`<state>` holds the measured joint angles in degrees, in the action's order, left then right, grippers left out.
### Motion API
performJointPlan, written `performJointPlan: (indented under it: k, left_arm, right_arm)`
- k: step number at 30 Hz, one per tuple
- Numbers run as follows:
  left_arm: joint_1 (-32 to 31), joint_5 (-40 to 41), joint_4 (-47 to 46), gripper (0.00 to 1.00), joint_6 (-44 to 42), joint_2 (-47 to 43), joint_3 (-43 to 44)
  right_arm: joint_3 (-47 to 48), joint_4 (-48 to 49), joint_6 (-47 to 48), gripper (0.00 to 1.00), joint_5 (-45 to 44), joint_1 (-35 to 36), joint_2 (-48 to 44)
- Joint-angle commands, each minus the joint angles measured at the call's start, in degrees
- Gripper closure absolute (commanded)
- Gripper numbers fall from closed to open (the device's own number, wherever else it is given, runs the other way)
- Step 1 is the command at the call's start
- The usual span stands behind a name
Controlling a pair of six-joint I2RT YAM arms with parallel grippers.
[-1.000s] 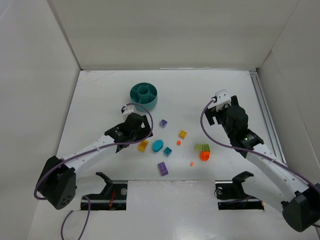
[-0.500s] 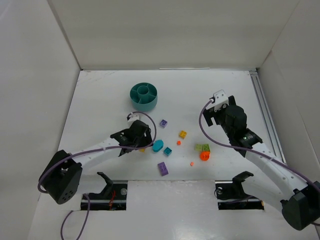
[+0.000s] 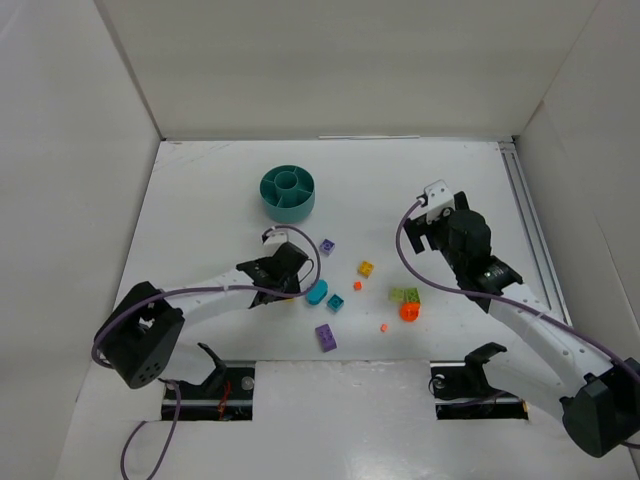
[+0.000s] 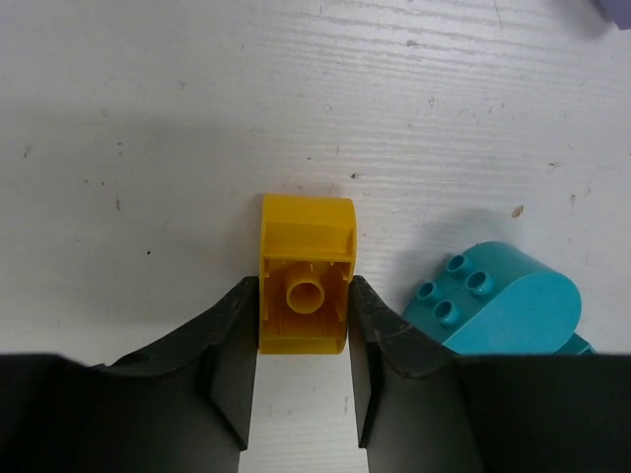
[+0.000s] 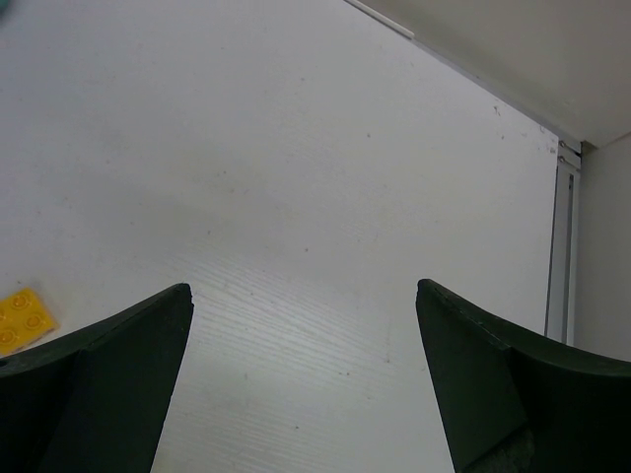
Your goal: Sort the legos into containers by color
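Left pincer (image 4: 304, 305), angled down at the table (image 4: 148, 118), clamps the yellow lego (image 4: 306, 246)

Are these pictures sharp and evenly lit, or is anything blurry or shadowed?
Top view: even, soft light, the legos too small for detail. Left wrist view: the yellow brick and table grain are crisp, a soft shadow beyond the brick. Right wrist view: table sharp, the dark fingers featureless.

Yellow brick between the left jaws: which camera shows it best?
The left wrist view: the yellow brick fills the middle, jaws pressed against both sides. From the top view the left arm hides it. The right wrist view misses it.
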<state>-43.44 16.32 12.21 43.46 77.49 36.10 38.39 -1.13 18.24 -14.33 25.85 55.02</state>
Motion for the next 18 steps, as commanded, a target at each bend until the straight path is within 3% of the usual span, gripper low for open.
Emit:
performJointPlan:
  k: [1, 8, 10, 18]
  left_arm:
    - [-0.94, 1.44, 1.94, 0.75, -0.48, 1.6, 2.48]
    - [-1.47, 9.16, 6.33, 0.85, 0.66, -1.38, 8.8]
    - [-1.47, 14.78, 7.04, 0.91, 0.66, -2.52, 13.09]
    - [10.72, 18.31, 1.42, 0.86, -13.04, 2.65, 30.33]
  right_arm:
    - [0.02, 1.3, -0.14, 0.01, 0.88, -0.36, -0.18]
    - [-0.51, 1.3, -0.13, 0.01, 0.88, -0.88, -1.49]
    - [-0.51, 1.3, 0.39, 0.01, 0.88, -0.88, -1.5]
    - [-2.09, 1.3, 0.92, 0.01, -0.17, -1.94, -3.08]
